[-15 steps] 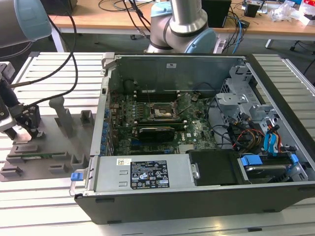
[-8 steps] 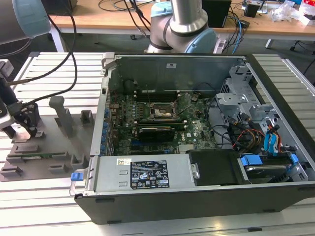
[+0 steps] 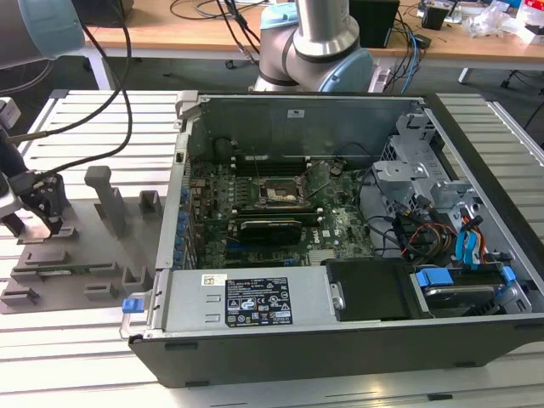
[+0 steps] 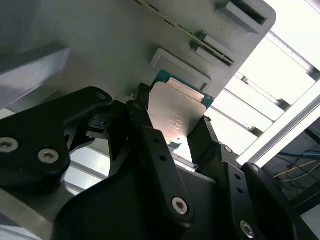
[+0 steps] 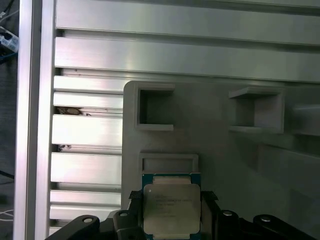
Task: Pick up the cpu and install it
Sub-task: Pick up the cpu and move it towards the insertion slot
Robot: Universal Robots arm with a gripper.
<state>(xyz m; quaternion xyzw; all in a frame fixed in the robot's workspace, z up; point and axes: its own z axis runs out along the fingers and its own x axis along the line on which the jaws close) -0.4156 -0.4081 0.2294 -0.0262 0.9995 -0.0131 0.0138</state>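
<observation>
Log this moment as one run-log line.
stage: pick | end effector: shut on small flat square silvery-grey cpu | location: over grey plastic tray, exterior view's left | install: not done

Room and obstacles, itemised: gap in my gripper [image 3: 38, 204] filled by the chip [image 5: 171, 209], pinched on both sides; upright holders [image 3: 106, 191] on the tray [image 3: 93, 246] stand near me, open air above them; computer case [image 3: 187, 297] open on top, its side wall [image 3: 174, 221] between tray and socket [image 3: 279, 191]; cables [image 3: 416, 234] crowd the exterior view's right
</observation>
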